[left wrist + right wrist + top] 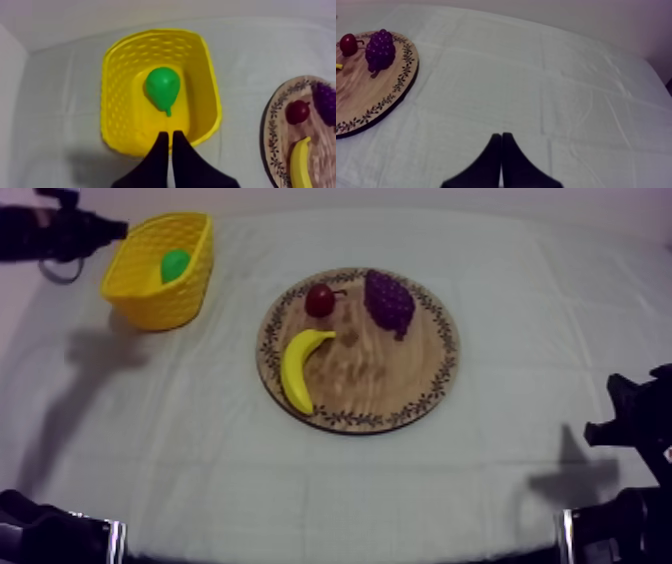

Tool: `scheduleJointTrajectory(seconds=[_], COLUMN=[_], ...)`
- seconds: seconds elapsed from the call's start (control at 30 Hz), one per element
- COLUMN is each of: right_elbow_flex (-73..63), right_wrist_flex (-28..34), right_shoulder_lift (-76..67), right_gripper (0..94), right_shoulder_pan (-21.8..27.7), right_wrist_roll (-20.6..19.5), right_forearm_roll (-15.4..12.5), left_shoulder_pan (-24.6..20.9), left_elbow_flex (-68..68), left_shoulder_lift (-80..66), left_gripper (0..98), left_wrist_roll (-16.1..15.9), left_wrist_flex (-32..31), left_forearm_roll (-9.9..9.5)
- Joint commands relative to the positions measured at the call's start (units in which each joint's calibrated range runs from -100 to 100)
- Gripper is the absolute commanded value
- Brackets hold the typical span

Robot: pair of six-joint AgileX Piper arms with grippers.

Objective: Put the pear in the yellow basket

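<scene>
The green pear (175,264) (163,87) lies inside the yellow basket (196,283) (212,85) at the table's far left. My left gripper (118,230) (169,136) hovers well above the basket, apart from the pear, fingers together with nothing between them. The round wooden board (400,378) (371,95) sits mid-table with a banana (298,368), a small red fruit (320,300) and a bunch of grapes (389,302) on it. My right gripper (501,136) is shut over bare cloth to the board's right.
My right arm (632,423) rests low at the table's right edge. Open cloth spreads between the basket and the board and along the front. The left arm (50,233) reaches in from the far left corner.
</scene>
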Motion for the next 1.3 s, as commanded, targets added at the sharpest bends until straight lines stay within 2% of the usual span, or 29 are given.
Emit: scheduleJointTrajectory(seconds=[0.0, 0.13, 0.3, 0.37, 0.5, 0.77, 0.9, 0.97, 1.1, 1.17, 1.27], right_elbow_flex=[0.0, 0.0, 0.0, 0.0, 0.0, 0.0, 0.0, 0.0, 0.0, 0.0, 0.0], right_wrist_flex=[0.0, 0.0, 0.0, 0.0, 0.0, 0.0, 0.0, 0.0, 0.0, 0.0, 0.0], right_shoulder_lift=[0.0, 0.0, 0.0, 0.0, 0.0, 0.0, 0.0, 0.0, 0.0, 0.0, 0.0], right_gripper=[0.3, 0.3, 0.3, 0.3, 0.3, 0.3, 0.3, 0.3, 0.3, 0.3, 0.3], right_shoulder_pan=[0.0, 0.0, 0.0, 0.0, 0.0, 0.0, 0.0, 0.0, 0.0, 0.0, 0.0], right_wrist_roll=[0.0, 0.0, 0.0, 0.0, 0.0, 0.0, 0.0, 0.0, 0.0, 0.0, 0.0], right_forearm_roll=[0.0, 0.0, 0.0, 0.0, 0.0, 0.0, 0.0, 0.0, 0.0, 0.0, 0.0], left_shoulder_pan=[-0.1, -0.1, -1.9, -2.6, -3.8, -4.6, -4.5, -4.5, -4.4, -4.4, -4.4], left_elbow_flex=[15.4, 27.2, 39.5, 43.2, 48.1, 55.1, 58.1, 59.0, 61.3, 61.7, 61.9], left_shoulder_lift=[-22.5, -39.4, -58.1, -63.9, -72.2, -78.3, -78.6, -78.6, -78.7, -78.7, -78.7], left_gripper=[0.0, 0.0, 0.0, 0.0, 0.0, 0.0, 0.3, 0.2, 0.1, 0.1, 0.1], left_wrist_roll=[-0.2, -1.1, -4.0, -4.6, -4.7, -2.9, -5.6, -4.8, -0.8, 1.2, 2.2], left_wrist_flex=[-2.2, -3.4, -2.6, -1.4, 1.6, 3.1, 1.7, 0.3, -7.2, -8.2, -8.9], left_forearm_roll=[0.67, 2.72, 7.32, 8.42, 9.44, 9.17, 10.76, 11.28, 13.02, 13.42, 13.68])
